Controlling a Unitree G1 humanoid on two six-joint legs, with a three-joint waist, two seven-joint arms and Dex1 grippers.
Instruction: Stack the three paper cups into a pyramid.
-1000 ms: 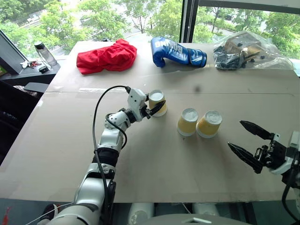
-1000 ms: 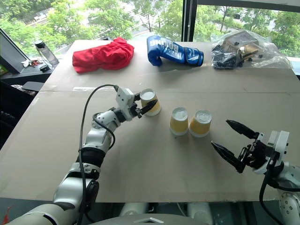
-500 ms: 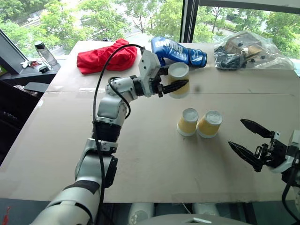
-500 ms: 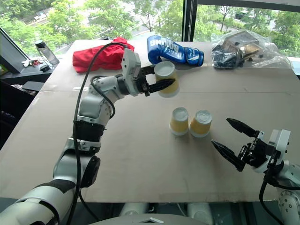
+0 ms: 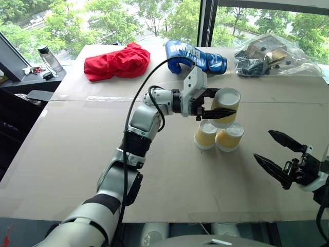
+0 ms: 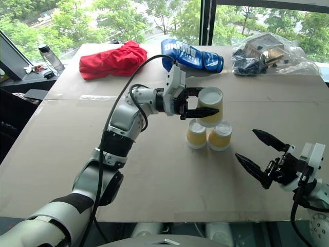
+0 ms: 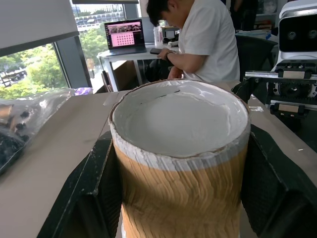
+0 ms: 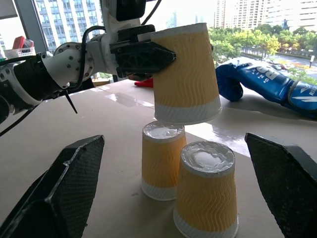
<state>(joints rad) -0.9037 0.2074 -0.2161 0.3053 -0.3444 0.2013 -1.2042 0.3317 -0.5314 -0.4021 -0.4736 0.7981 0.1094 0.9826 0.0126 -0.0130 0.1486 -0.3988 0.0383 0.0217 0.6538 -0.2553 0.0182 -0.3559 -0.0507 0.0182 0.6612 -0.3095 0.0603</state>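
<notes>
One paper cup (image 5: 225,107), upside down with its white base up, is clamped between the fingers of the left gripper (image 5: 222,106) and hangs just above the other two, apart from them in the right wrist view. Those two paper cups (image 5: 206,135) (image 5: 230,136) stand upside down side by side, touching, on the brown worktop (image 5: 67,149). The right gripper (image 5: 277,153) hovers low near them, its fingers spread wide and holding nothing. At the far edge lie a blue boxing glove (image 5: 194,56), a red cloth (image 5: 117,62) and a clear plastic bag (image 5: 270,55).
</notes>
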